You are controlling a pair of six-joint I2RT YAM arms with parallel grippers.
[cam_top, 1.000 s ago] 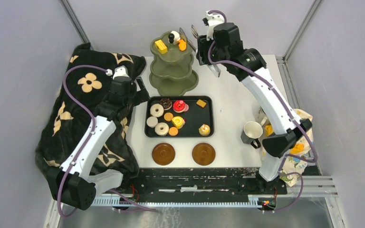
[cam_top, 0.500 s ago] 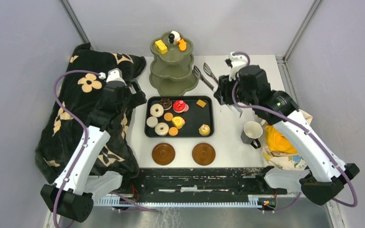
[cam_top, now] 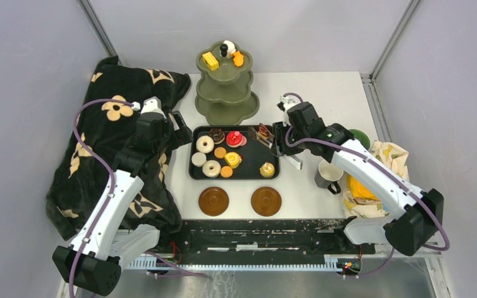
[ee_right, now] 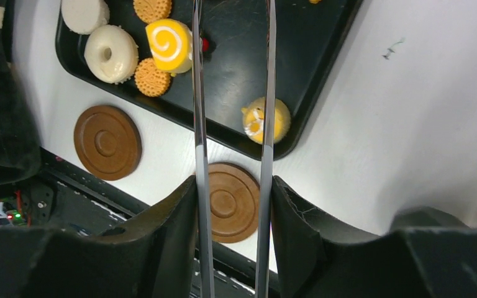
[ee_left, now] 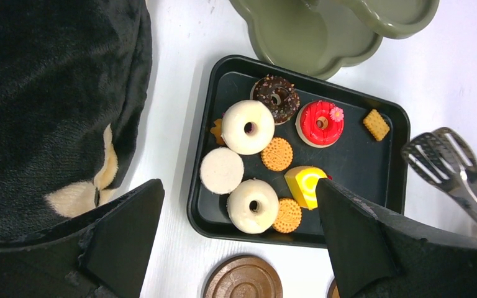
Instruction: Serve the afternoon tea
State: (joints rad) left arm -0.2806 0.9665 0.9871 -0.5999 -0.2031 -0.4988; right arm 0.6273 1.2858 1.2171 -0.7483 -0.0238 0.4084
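Observation:
The olive-green stand (cam_top: pixel 227 93) stands at the back with a yellow cake (cam_top: pixel 210 61) and an orange pastry (cam_top: pixel 238 59) on its top tier. Donuts, cookies and a red cake (ee_left: pixel 322 123) lie in the black tray (cam_top: pixel 273 152). Two brown saucers (cam_top: pixel 213 201) (cam_top: pixel 266 201) sit in front of it. A mug (cam_top: pixel 329 173) stands to the right. My right gripper (cam_top: pixel 281 139) (ee_right: pixel 233 186) is shut on the metal tongs (ee_right: pixel 197 93), whose tips hover over the tray's right part near the square cookie (ee_left: pixel 376 125). My left gripper (cam_top: pixel 180 121) (ee_left: pixel 237 186) is open and empty above the tray's left edge.
A black cushion with beige flowers (cam_top: pixel 109 143) fills the left side, under my left arm. A patterned cloth bag (cam_top: pixel 379 186) and a green object (cam_top: pixel 358 138) lie at the right edge. A yellow cupcake (ee_right: pixel 266 120) sits in the tray's front right corner.
My right arm has swung from beside the stand at the back down to the tray's right side, carrying the tongs. My left arm has shifted slightly.

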